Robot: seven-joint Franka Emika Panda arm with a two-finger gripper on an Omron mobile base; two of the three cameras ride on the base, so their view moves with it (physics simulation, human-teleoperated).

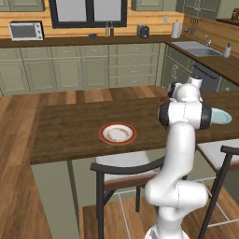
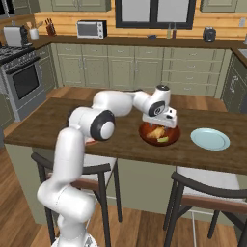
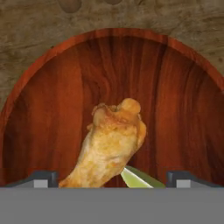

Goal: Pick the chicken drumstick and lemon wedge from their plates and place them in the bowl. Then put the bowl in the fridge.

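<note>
The reddish-brown wooden bowl [image 2: 175,137] [image 3: 52,105] stands on the dark wooden island counter. Inside it lies the golden-brown chicken drumstick [image 2: 155,133] [image 3: 111,142], with the yellow-green lemon wedge [image 2: 164,139] [image 3: 139,179] beside its thin end. My gripper [image 2: 161,126] [image 3: 112,177] hangs just above the bowl's contents, open, its fingertips [image 3: 41,177] spread wide on either side of the drumstick. The light blue plate [image 2: 210,139] [image 1: 221,116] sits bare to the right of the bowl. The white plate with the red-brown rim [image 1: 117,133] lies bare further left on the counter.
Two dark-framed stools [image 2: 202,198] [image 1: 123,170] stand against the counter's near edge. A stove [image 2: 21,77] is at the far left, and a sink [image 1: 196,48] sits in the right-hand side counter along the pale green cabinets.
</note>
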